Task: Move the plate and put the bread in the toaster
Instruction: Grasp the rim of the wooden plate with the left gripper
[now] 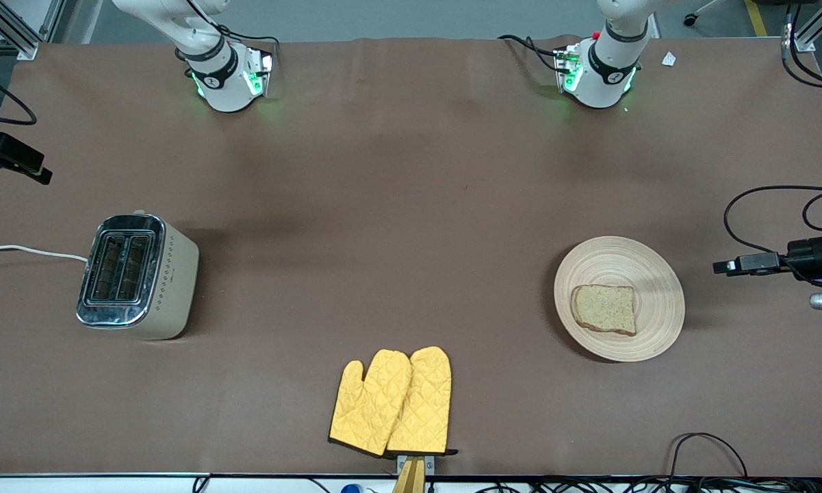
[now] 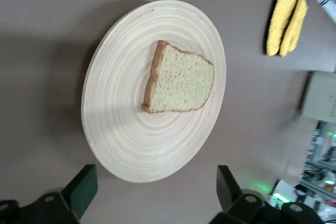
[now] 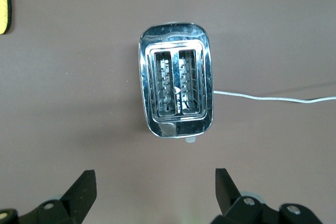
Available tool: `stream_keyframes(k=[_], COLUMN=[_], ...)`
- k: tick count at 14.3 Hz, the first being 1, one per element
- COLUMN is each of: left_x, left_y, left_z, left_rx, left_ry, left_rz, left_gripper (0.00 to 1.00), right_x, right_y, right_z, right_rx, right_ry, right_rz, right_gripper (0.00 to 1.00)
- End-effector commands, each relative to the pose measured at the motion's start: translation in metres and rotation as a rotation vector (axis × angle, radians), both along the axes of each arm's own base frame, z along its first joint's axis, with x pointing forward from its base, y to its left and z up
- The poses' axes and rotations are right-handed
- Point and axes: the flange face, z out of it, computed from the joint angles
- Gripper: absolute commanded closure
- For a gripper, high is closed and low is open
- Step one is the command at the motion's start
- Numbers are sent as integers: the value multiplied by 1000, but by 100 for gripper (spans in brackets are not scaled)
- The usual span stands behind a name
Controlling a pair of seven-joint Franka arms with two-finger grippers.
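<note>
The light wooden plate [image 1: 650,274] lies toward the left arm's end of the table, with the slice of brown bread [image 1: 605,309] lying flat on it. The toaster [image 1: 139,276] stands toward the right arm's end with both slots empty and its white cord [image 1: 20,250] trailing off the table. My left gripper [image 2: 156,187] is open and empty, high over the table beside the plate [image 2: 131,145] and bread [image 2: 181,80]. My right gripper [image 3: 156,190] is open and empty, high over the table beside the toaster [image 3: 176,87]. Both grippers show in the front view.
A pair of yellow oven mitts [image 1: 391,402] lies near the table's front edge, midway between toaster and plate. My grippers hang at both table ends [image 1: 780,263] [image 1: 10,161]. Black cables lie near the left arm's end. The arm bases [image 1: 229,75] [image 1: 599,72] stand along the back.
</note>
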Motion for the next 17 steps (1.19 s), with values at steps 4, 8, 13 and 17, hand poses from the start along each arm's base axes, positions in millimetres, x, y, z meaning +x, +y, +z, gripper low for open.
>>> stream_keyframes(k=[4, 8, 13, 17], left_x=[3, 1, 1, -1], left_y=[38, 37, 23, 19], left_z=[-80, -108, -135, -148], left_rx=[-146, -148, -191, -203], left_ry=[-123, -120, -109, -110], left_rz=[12, 25, 19, 6], left_gripper=[5, 17, 24, 39], right_x=[-5, -5, -7, -7], right_y=[0, 0, 2, 0], right_z=[2, 0, -1, -1], right_rx=[7, 9, 10, 10], right_ry=[11, 17, 34, 34], right_rz=[-24, -24, -19, -19], right_gripper=[0, 0, 0, 0])
